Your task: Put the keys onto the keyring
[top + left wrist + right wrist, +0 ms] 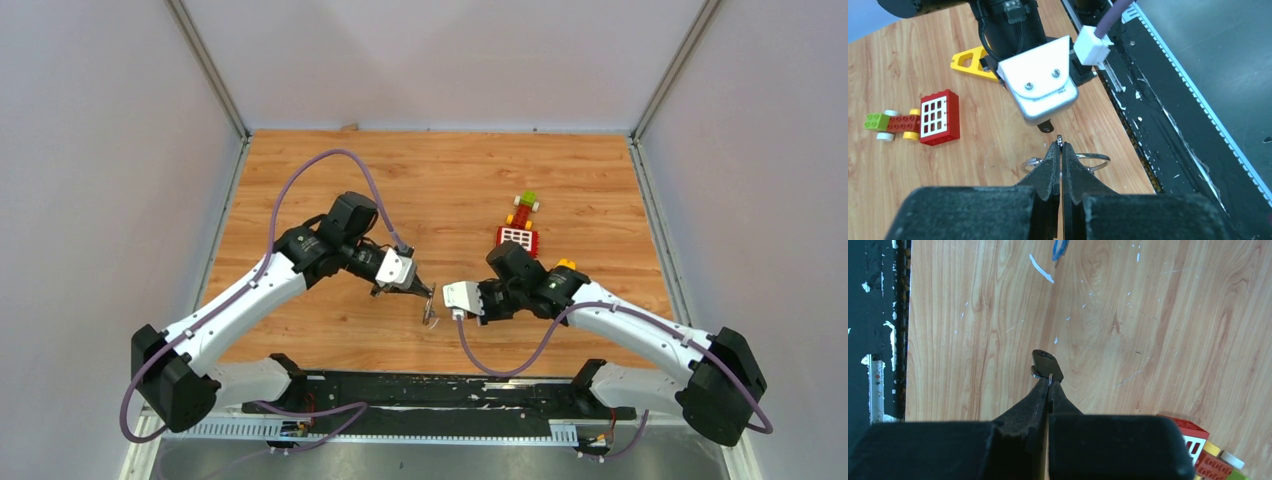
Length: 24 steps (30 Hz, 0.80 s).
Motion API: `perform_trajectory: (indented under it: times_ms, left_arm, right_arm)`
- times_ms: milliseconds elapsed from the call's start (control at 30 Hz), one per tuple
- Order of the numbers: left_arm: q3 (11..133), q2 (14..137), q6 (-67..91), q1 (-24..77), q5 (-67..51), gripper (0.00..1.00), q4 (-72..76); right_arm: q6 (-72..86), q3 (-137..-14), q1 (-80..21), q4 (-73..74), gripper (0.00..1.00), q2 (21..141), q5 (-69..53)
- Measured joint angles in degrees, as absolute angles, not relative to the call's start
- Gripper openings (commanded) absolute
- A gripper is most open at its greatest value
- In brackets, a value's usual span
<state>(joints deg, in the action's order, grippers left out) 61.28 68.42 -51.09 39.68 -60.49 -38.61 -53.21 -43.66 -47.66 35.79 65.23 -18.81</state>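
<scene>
Near the front edge of the wooden bench (pixel 420 180), at its middle, the two arms reach toward each other, their tips well apart. The left fingers (pixel 1056 155) are pressed together on the thin round silver wire keyring (pixel 1096 157), whose loop shows on either side of them. Well below it, the right fingers (pixel 1044 389) are clamped on the small key with a black plastic head (pixel 1047 362). A blue plastic tag (pixel 1060 248) shows at the edge of the right wrist view. A red toy block with a white window (pixel 938 117) and a yellow triangular toy frame (pixel 969 62) lie near the right arm.
</scene>
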Motion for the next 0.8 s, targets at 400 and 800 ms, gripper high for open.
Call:
perform_trajectory:
  times_ms: [400,800]
  left_arm:
    - [56.9,65.6,-61.6,39.7,-56.9,0.00,-42.7]
    - [54.2,64.5,-68.2,39.7,-58.5,0.00,-42.7]
  right_arm:
    - [-52.9,-42.9,-45.5,33.6,0.00,65.9,-22.7]
    - [-52.6,-43.9,-44.6,33.6,0.00,60.9,-26.3]
